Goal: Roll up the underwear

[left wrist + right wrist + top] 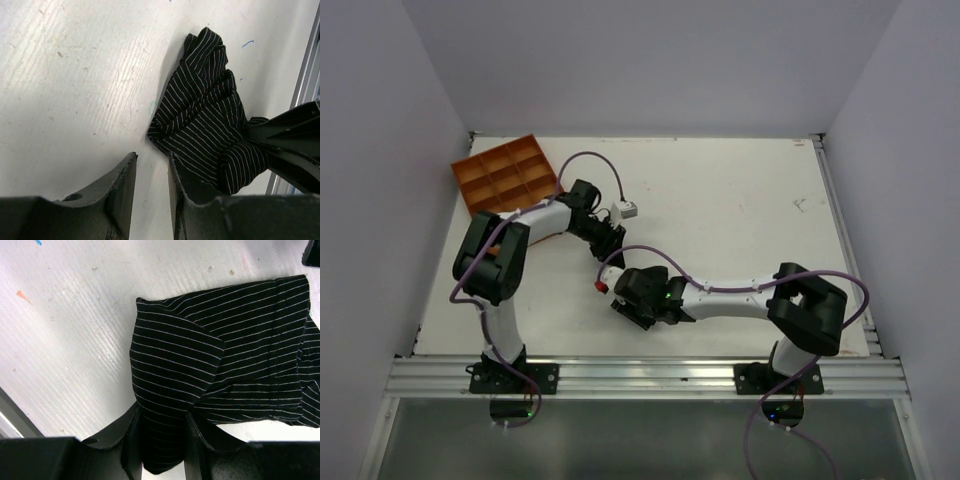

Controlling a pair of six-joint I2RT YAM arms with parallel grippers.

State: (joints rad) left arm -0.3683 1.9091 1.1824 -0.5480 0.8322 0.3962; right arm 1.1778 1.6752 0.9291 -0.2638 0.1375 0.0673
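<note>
You are looking down on a white bench [740, 190] boxed in by three plain, pale grey-lavender walls: a back wall [650, 60], a left wall [370, 170] and a right wall [920, 170]. A silver aluminium rail [650, 378] runs along the bench's near edge, and a second rail [847, 250] lines its right side. Below the near rail you see a dark greenish panel [640, 440]. Up close the bench top is scuffed and finely grained, with a small blue mark [248, 44] and an orange fleck [22, 295]. The light is even and soft.
</note>
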